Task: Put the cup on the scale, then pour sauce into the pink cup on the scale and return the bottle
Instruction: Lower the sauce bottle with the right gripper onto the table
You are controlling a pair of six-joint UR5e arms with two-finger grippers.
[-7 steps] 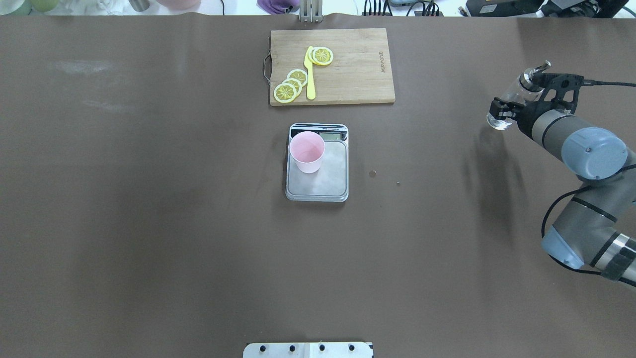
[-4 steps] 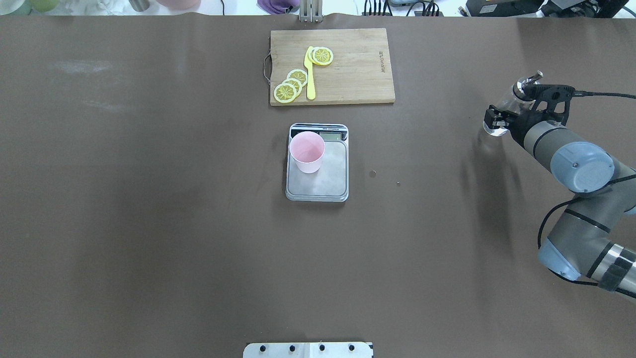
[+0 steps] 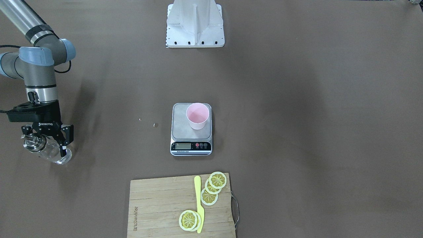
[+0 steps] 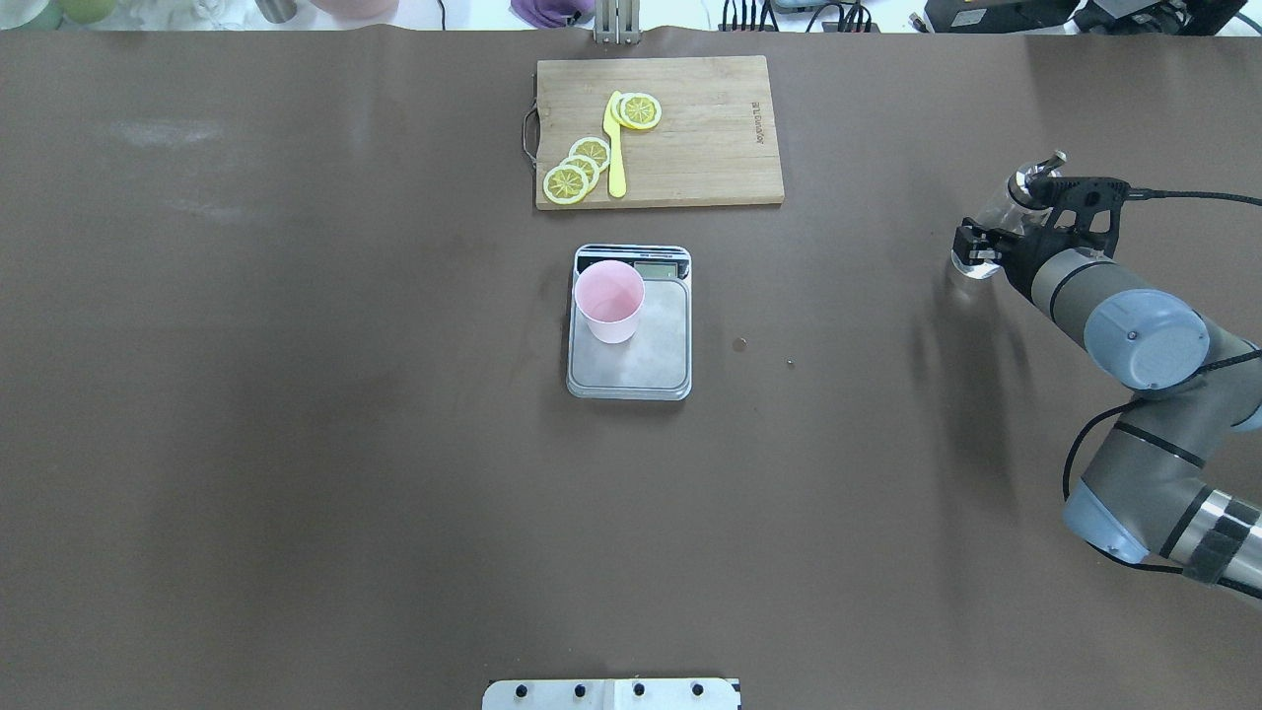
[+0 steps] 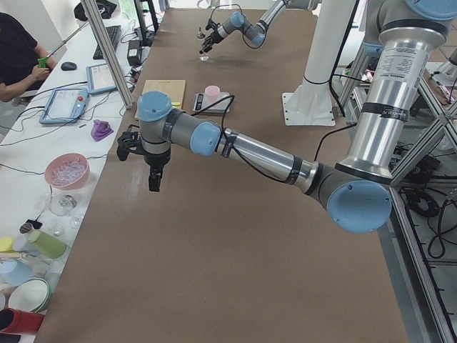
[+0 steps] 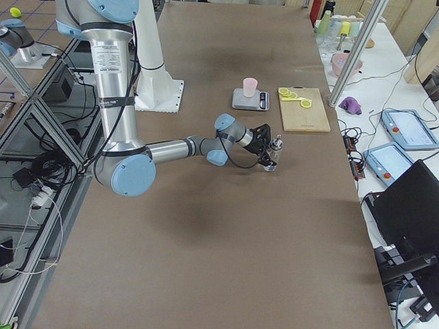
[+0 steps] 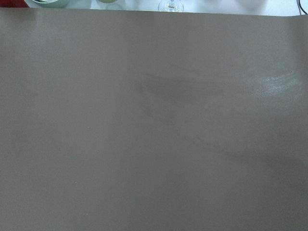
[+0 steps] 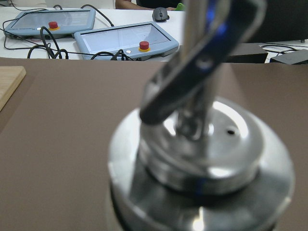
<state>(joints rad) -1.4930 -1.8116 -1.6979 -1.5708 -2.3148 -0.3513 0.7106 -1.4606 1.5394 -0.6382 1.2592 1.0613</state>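
The right claw clamped on the bottle, cup on the scale well away from that claw, left claw far off, cannot tell if apart or together.

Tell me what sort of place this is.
Likely a robotics lab staging kitchen work: industrial arms at a brown-covered table, teach pendants beside it, a scale and cutting board.

pink cup upright on far-left part of scale, right gripper clamped on tilted bottle well right of scale, cutting board beyond scale, lemon slices and yellow knife on it
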